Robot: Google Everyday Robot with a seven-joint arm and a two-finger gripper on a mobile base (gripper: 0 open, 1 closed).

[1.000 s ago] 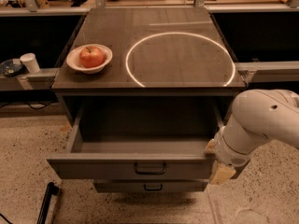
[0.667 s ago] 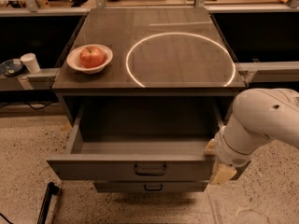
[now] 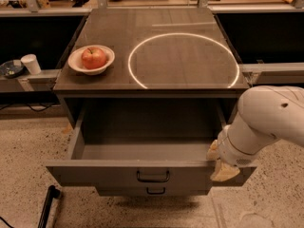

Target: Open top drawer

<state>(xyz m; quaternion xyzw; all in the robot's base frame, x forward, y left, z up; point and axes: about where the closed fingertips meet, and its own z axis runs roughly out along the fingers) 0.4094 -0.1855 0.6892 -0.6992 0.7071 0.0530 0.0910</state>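
On countertop [image 3: 156,30], bowl [image 3: 90,71] holds apple [image 3: 93,57]; claw [image 3: 219,163] by top drawer [image 3: 109,174] (open)

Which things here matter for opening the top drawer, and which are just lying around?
For the job:
- top drawer, pulled out
- its handle
- pincer, at the right end of the drawer front

Lying about:
- bowl with apple, on the cabinet top
- cup and dark dish, on the left ledge
- lower drawer

Top drawer [image 3: 104,175] stands wide open, w/ pincer [image 3: 220,164] at its front rt corner.
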